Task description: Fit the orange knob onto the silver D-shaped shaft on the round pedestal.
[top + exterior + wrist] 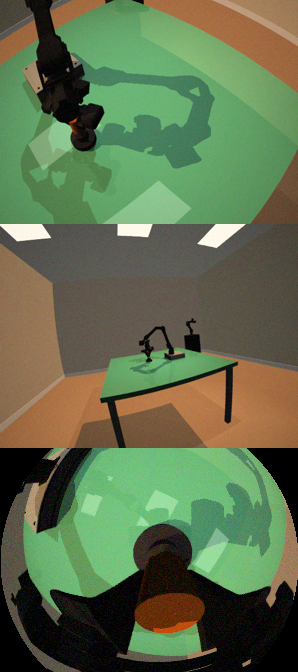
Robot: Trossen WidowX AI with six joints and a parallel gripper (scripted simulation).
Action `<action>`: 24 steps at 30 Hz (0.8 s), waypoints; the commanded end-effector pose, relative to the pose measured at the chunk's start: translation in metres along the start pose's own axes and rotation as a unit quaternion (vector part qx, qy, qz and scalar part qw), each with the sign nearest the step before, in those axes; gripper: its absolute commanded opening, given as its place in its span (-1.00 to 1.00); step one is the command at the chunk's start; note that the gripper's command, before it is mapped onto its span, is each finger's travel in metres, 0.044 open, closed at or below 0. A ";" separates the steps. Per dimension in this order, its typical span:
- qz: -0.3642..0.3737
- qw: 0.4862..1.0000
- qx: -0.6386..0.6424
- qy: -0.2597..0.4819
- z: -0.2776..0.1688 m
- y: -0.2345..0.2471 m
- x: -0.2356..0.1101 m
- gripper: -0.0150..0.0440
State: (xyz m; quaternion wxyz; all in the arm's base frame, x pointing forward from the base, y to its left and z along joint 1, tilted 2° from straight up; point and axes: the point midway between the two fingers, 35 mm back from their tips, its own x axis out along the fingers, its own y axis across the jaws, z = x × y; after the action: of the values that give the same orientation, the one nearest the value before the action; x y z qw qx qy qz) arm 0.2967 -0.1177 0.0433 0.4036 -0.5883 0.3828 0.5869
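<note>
My gripper [77, 123] [165, 573] is shut on the orange knob [75, 127] [168, 589] [148, 355]. The knob stands upright, a little tilted, right over the dark round pedestal [83, 140] [164, 542] [148, 359] near the table's left side. Its lower end reaches the pedestal's top in the top view. The silver D-shaped shaft is hidden by the knob, and I cannot tell how far the knob is down on it. The knob's hole is hidden.
The arm's grey base block [30, 73] [174, 355] sits on the green table [168, 54] [163, 376] behind the pedestal. The table's edges run at the right and front. A second small arm on a black stand [192, 342] stands beyond the table.
</note>
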 end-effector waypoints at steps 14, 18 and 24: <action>-0.001 0.999 -0.046 0.001 0.000 -0.001 -0.005 -0.49; -0.001 0.994 -0.107 0.001 0.000 0.000 -0.003 -0.49; -0.001 0.994 -0.107 0.001 0.000 0.000 -0.001 -0.49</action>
State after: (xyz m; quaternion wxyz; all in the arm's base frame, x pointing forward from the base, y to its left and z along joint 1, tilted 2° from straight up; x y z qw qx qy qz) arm 0.2965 -0.1176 0.0450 0.3422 -0.6259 0.3217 0.6226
